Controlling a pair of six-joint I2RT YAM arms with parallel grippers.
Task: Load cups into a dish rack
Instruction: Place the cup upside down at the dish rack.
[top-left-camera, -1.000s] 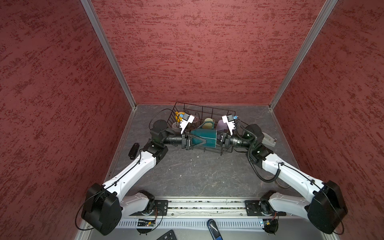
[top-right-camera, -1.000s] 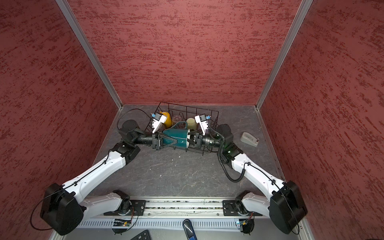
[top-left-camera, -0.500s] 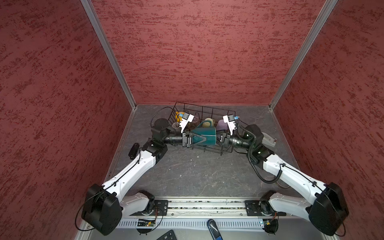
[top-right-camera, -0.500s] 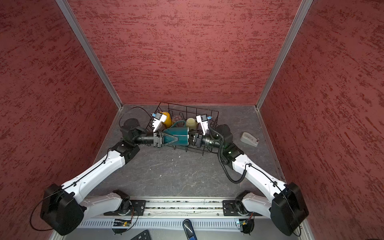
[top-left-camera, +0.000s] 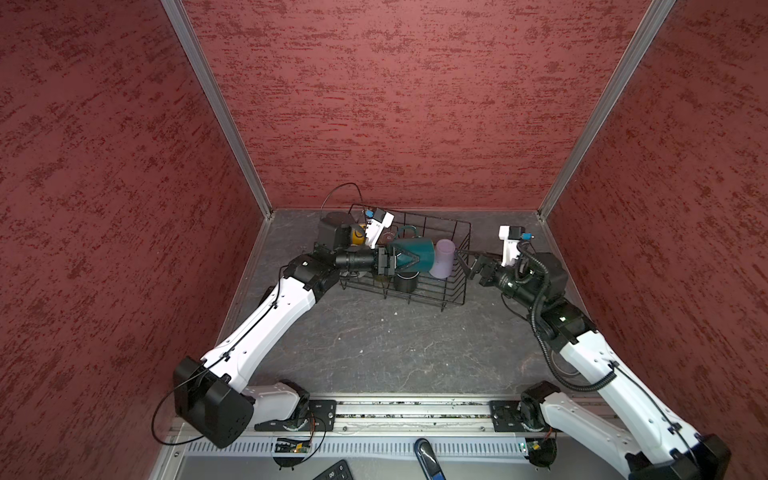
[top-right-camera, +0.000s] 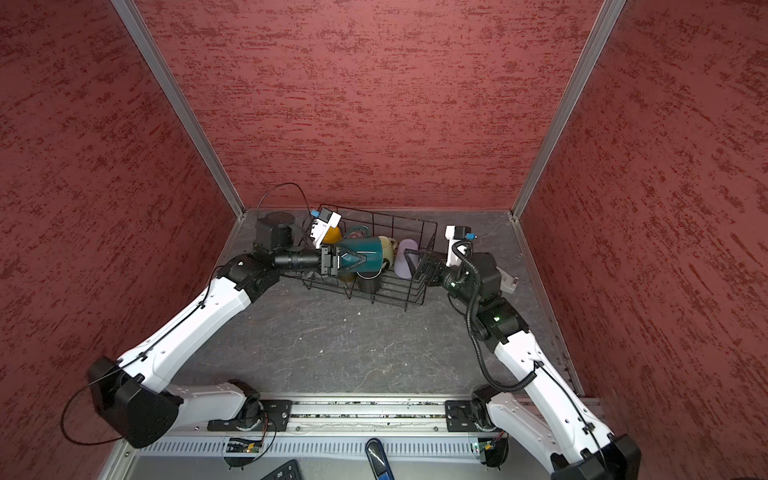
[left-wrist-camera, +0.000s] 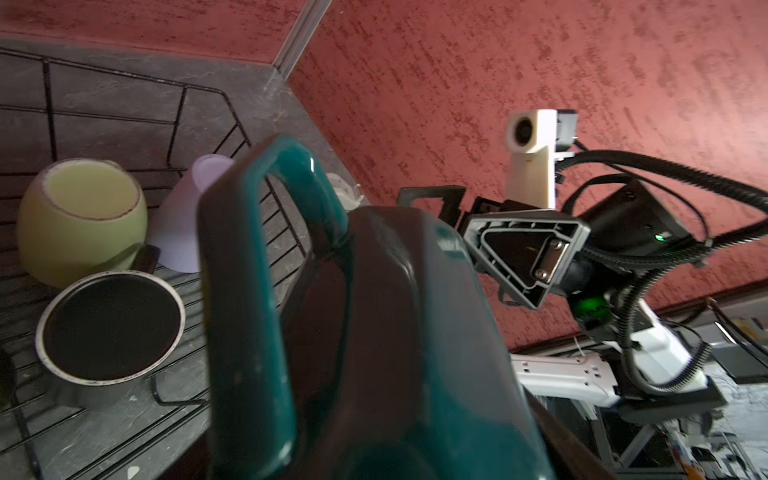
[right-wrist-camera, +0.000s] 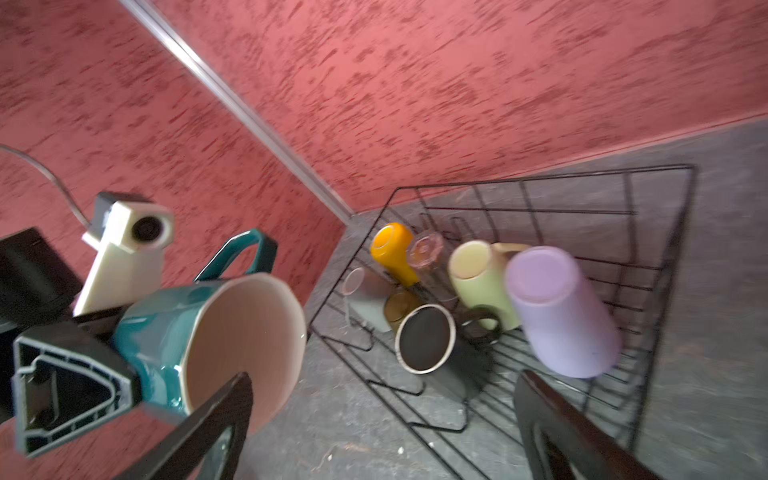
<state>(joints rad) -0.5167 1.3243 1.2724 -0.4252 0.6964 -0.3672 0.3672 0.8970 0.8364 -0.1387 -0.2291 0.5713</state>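
My left gripper (top-left-camera: 411, 261) (top-right-camera: 360, 260) is shut on the teal mug (top-left-camera: 424, 249) (top-right-camera: 368, 251) (left-wrist-camera: 415, 332) (right-wrist-camera: 166, 332), held on its side above the dish rack (top-left-camera: 451, 291) (top-right-camera: 415, 232). In the rack are a lilac tumbler (top-left-camera: 442, 259) (right-wrist-camera: 561, 316), a pale green mug (top-right-camera: 388, 245) (right-wrist-camera: 478, 278), a black mug (top-left-camera: 405, 282) (right-wrist-camera: 426, 338), a yellow mug (top-left-camera: 356, 235) (right-wrist-camera: 392, 249), a grey mug (right-wrist-camera: 361, 299), a clear glass (right-wrist-camera: 424, 251) and an amber glass (right-wrist-camera: 399, 305). My right gripper (top-left-camera: 463, 262) (top-right-camera: 413, 266) (right-wrist-camera: 386, 380) stands open and empty at the rack's right end.
Red walls close in the grey table on three sides, and the rack stands near the back wall. A small white object (top-right-camera: 505, 282) lies right of my right arm. A keyboard (top-right-camera: 286, 471) and a blue item (top-right-camera: 378, 453) lie beyond the front rail.
My right gripper has opened, let go of the teal mug and drawn back to the right. My left gripper has carried the mug farther back over the rack.
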